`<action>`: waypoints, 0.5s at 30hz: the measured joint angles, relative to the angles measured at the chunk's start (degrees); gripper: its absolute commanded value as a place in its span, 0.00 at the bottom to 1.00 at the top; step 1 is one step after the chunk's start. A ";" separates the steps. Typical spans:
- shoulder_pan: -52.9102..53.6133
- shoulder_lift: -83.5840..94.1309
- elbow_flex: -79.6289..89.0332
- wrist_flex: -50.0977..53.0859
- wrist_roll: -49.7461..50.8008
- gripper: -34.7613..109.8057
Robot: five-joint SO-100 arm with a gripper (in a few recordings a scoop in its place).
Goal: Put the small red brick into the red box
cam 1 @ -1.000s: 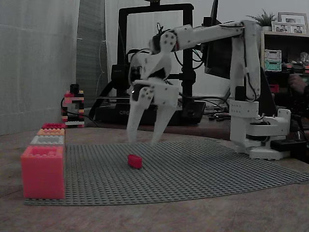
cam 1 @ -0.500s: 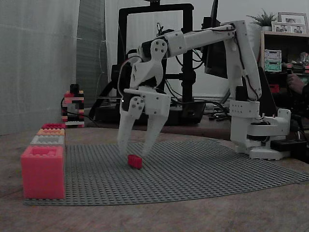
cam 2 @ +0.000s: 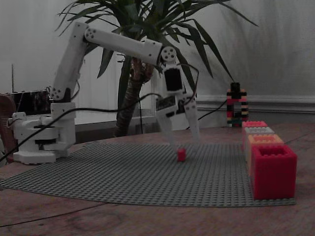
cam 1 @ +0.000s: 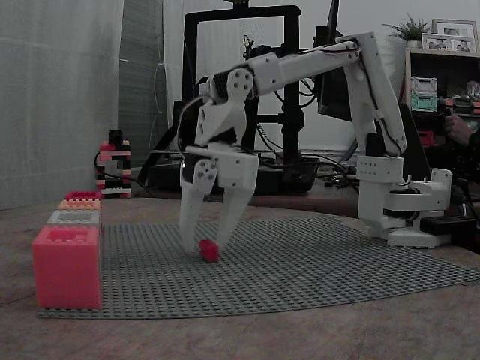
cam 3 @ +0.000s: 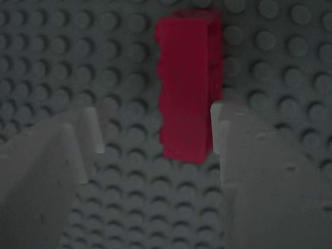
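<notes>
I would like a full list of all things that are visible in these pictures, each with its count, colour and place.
Small red brick: 1, red, on the baseplate between the jaws.
Baseplate: 1, grey, on the table.
Red boxes: 2, red, at both ends of a row at the baseplate's edge.
Orange box: 1, orange, inside that row.
Grey box: 1, grey, inside that row.
Brick tower: 1, black and red, beyond the row's end.
3D printer: 1, black, behind the arm.
Palm plant: 1, green, behind the arm.
Person's hand: 1, at the right edge of a fixed view.
Arm: 1, white, reaching down over the baseplate.
Jaws: 1 pair, white, open, one on each side of the brick.
</notes>
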 measured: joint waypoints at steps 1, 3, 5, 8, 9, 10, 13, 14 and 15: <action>0.00 -0.26 -0.18 -0.09 0.00 0.31; 0.00 -0.97 -0.35 -0.09 -0.09 0.27; 0.00 -1.67 -0.53 -0.09 -0.53 0.24; 0.00 -1.93 -1.14 -0.09 -0.44 0.24; 0.00 -1.93 -1.32 -0.09 -0.18 0.24; 0.00 -1.93 -1.76 -0.09 0.00 0.24; 0.09 -1.93 -3.96 -0.09 1.05 0.24; 0.09 -1.93 -5.01 -0.09 1.85 0.24; 0.09 -2.02 -6.50 -0.09 2.99 0.24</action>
